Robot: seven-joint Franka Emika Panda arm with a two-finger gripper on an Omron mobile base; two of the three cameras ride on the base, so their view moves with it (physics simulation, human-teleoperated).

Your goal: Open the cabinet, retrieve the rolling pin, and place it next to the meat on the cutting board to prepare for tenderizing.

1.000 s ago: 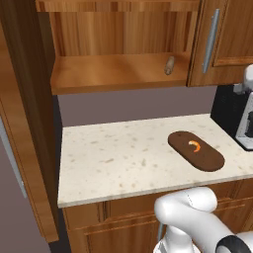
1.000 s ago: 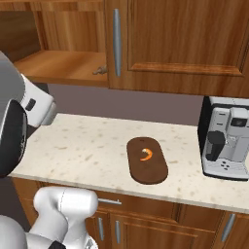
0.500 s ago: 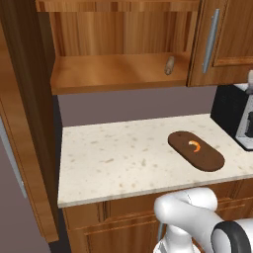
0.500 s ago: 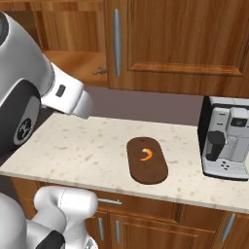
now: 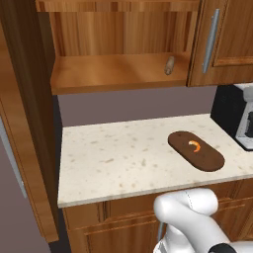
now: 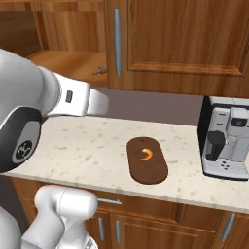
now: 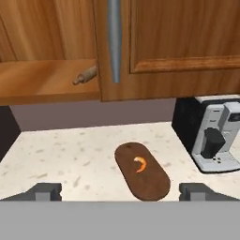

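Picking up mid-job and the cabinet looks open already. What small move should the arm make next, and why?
Probably raise the open gripper toward the rolling pin. The cabinet stands open, the pin lies on its shelf near the right side, and the fingers hold nothing. On the counter the cutting board carries just the meat, so fetching the pin seems the step left.

In the right base view the arm's white forearm (image 6: 73, 99) now reaches further right across the frame, its end lying over the dark strip of wall below the cabinet (image 6: 63, 63) shelf, where a second ago only a short white segment showed near the left edge. It sits higher above the tabletop (image 6: 87, 151) than before. In the left base view the dark joint at the lower right has slid almost out of frame, leaving the white base link (image 5: 190, 217).
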